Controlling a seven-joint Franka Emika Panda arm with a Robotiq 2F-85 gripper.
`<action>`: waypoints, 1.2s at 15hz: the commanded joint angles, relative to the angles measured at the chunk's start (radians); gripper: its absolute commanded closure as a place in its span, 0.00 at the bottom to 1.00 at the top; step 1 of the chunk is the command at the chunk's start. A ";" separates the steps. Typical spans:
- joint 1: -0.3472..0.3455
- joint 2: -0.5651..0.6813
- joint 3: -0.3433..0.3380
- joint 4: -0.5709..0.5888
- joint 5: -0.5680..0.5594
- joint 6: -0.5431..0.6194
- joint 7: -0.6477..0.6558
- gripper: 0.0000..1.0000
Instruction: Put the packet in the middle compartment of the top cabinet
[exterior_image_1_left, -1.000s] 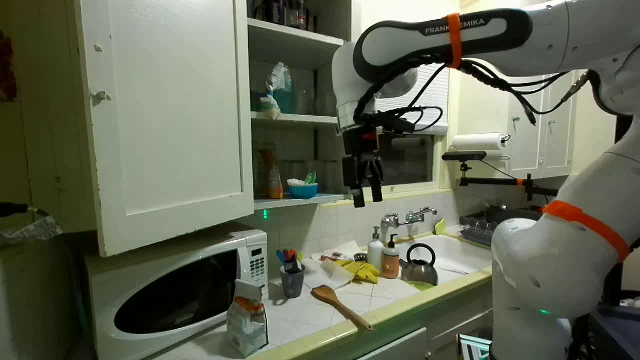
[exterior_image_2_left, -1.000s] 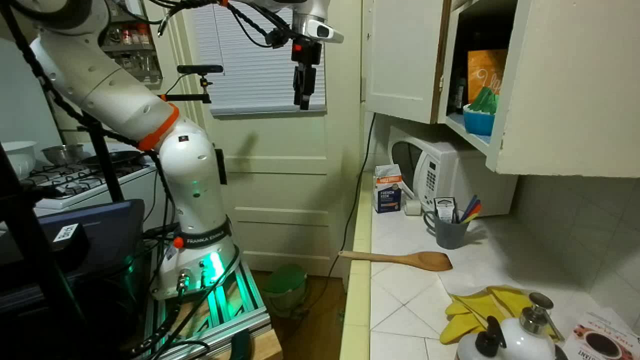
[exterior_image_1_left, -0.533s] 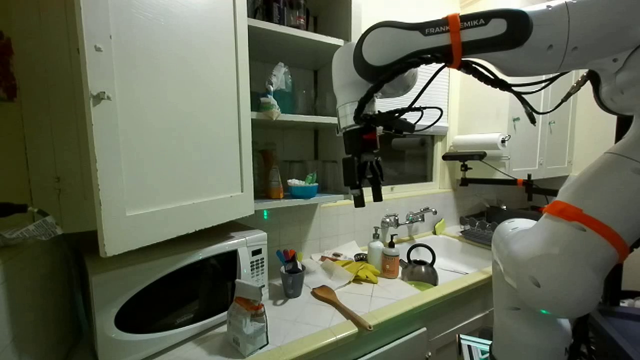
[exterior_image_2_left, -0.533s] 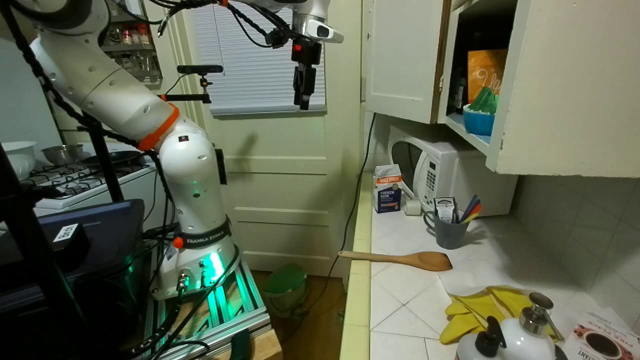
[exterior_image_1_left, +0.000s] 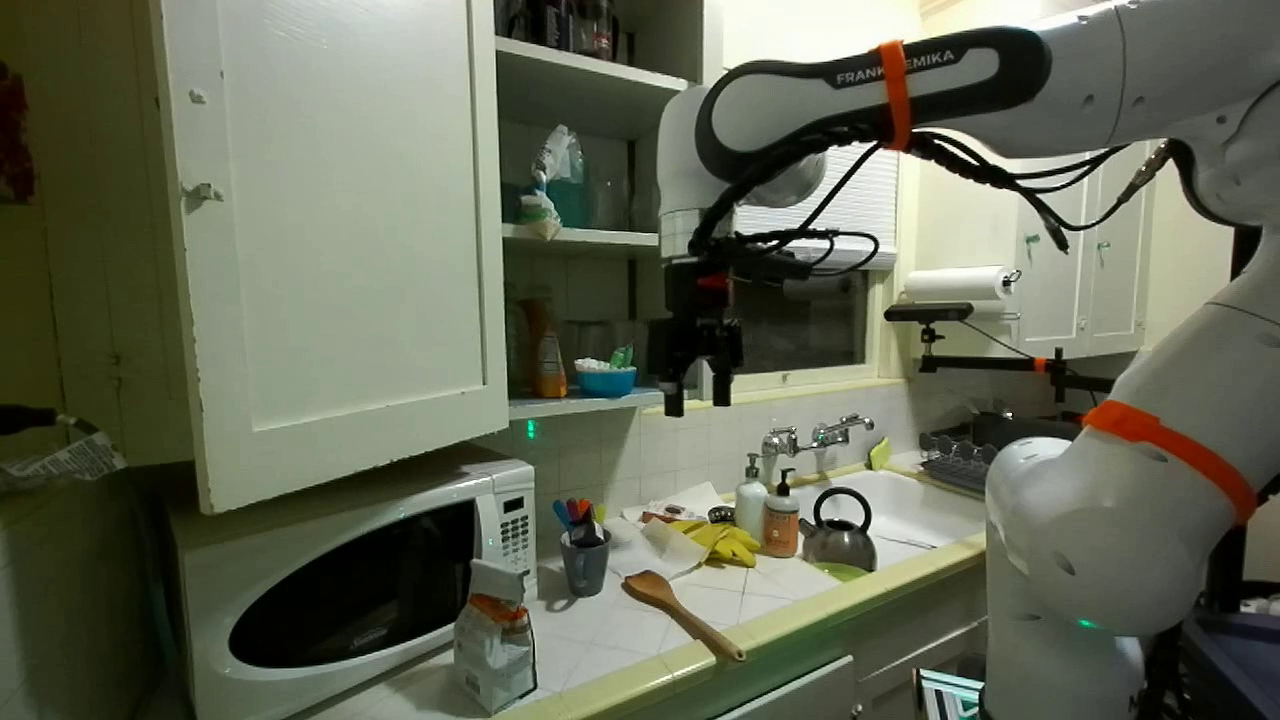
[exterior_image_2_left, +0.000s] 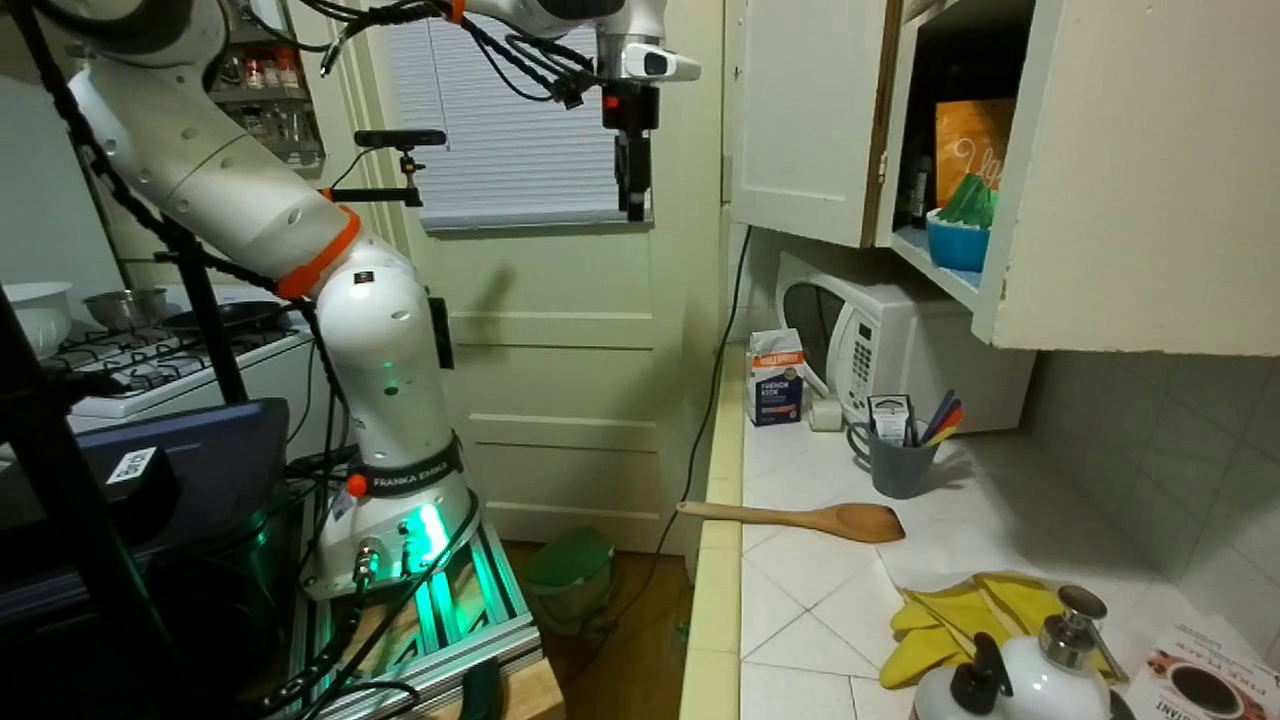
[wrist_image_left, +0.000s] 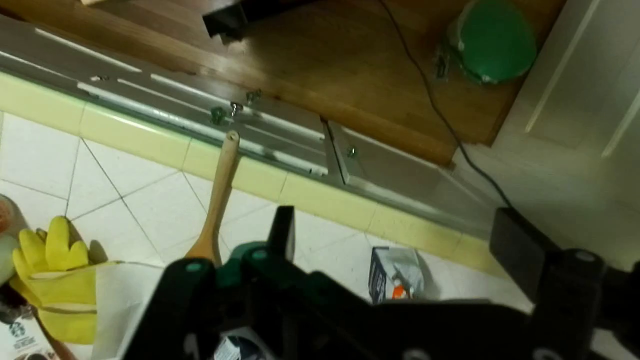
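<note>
Wrist view — packet (wrist_image_left: 398, 274) well below fingers (wrist_image_left: 521, 254)

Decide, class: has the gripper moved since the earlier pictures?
Yes. In an exterior view, the gripper has shifted left in the picture, narrowing its visible gap to the blue bowl.

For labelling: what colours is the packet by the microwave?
The packet: white, orange, navy; best in an exterior view.

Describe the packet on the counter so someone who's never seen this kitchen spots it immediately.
Find the white microwave on the tiled counter. In front of it, near the yellow edge, stands an upright packet. Unlike the gray mug and wooden spoon nearby, it is a pale bag with an orange band above a dark blue panel.
</note>
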 joint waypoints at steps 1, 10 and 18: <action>-0.027 0.061 0.053 -0.052 -0.014 0.281 0.093 0.00; -0.029 0.138 0.062 -0.055 -0.037 0.452 0.107 0.00; -0.032 0.540 0.069 -0.023 -0.062 0.659 0.162 0.00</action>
